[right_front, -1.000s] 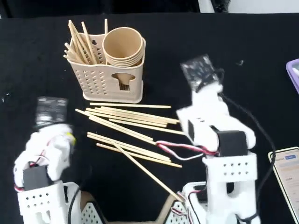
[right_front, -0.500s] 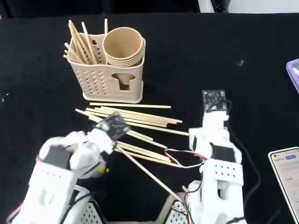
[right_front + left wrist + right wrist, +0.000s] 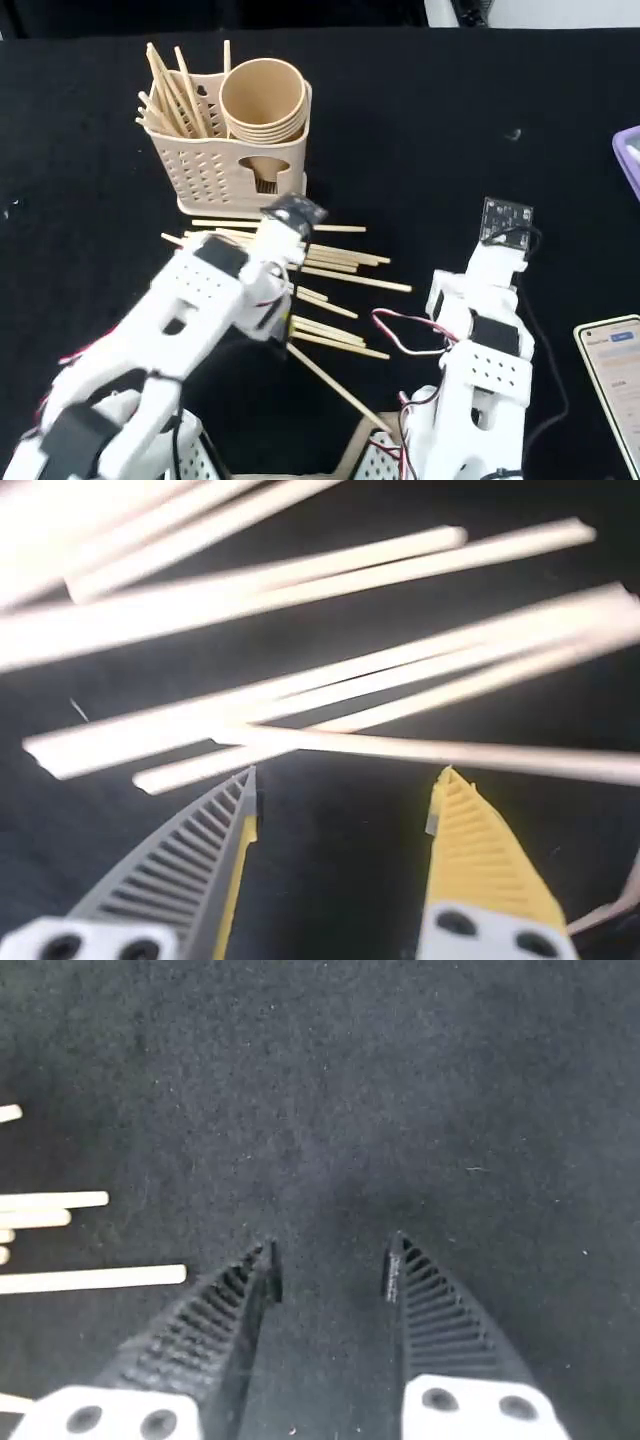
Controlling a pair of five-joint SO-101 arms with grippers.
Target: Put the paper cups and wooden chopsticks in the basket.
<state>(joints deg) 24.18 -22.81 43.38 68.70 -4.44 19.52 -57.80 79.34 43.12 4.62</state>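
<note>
Hanging over loose chopsticks [image 3: 300,685] near basket [image 3: 215,172], left gripper [image 3: 345,775] spread; right gripper [image 3: 330,1250] spread too, over black tabletop [image 3: 450,90] farther off.

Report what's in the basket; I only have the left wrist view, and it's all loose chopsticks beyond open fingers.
Observer: The basket holds a stack of paper cups on one side and standing chopsticks on the other.
Operator: Give me the right gripper.
Observer: The right gripper is open and empty, over bare table.
Operator: Place the loose chopsticks.
Observer: The loose chopsticks lie flat on the table just in front of the basket.
</note>
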